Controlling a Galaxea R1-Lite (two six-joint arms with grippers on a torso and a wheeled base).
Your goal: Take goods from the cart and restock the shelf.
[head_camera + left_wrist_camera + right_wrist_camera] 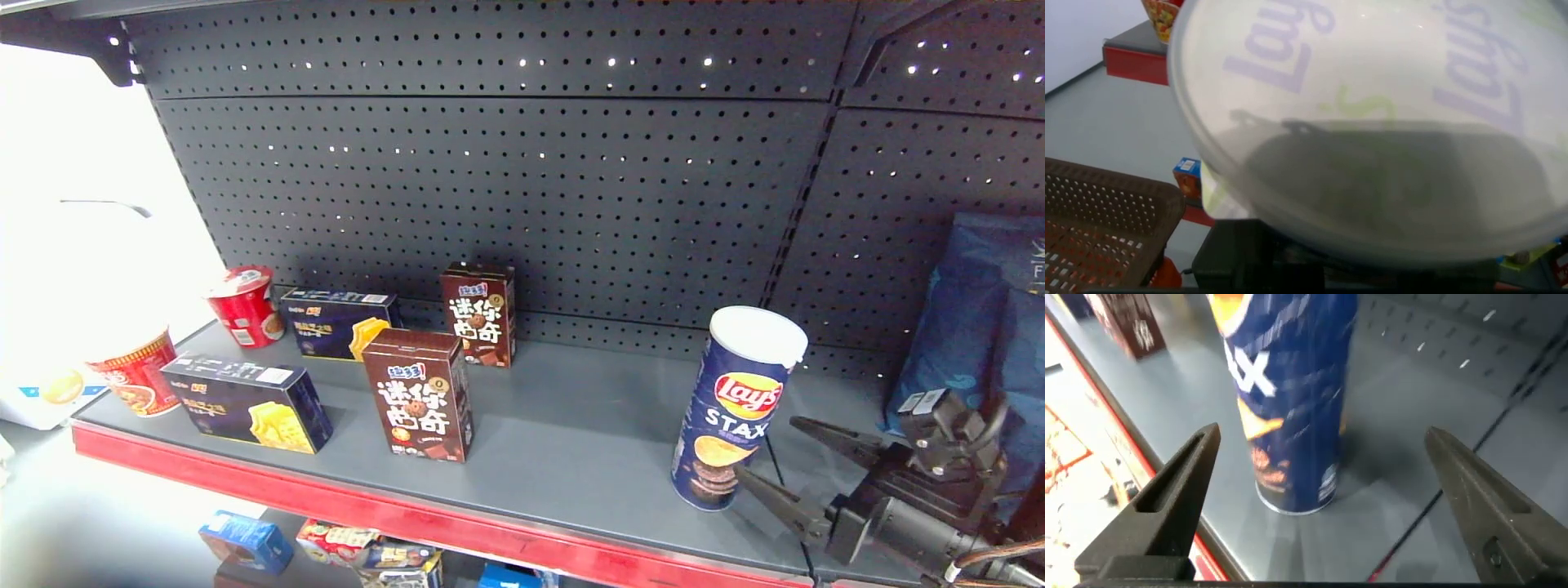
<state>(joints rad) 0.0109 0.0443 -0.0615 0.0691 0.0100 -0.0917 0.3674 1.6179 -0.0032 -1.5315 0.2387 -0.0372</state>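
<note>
The chips can point(735, 408) stands upright near the front of the shelf point(571, 457), just beside the right gripper point(767, 447), whose jaws are spread wide and empty; the can is probably light, smooth and easily dented, so a gentle hold at mid-body seems best.

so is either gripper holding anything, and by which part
Right gripper holds nothing: jaws open beside the tall blue cylindrical chip can. A round translucent plastic lid sits close to the left wrist; a hold cannot be told.
</note>
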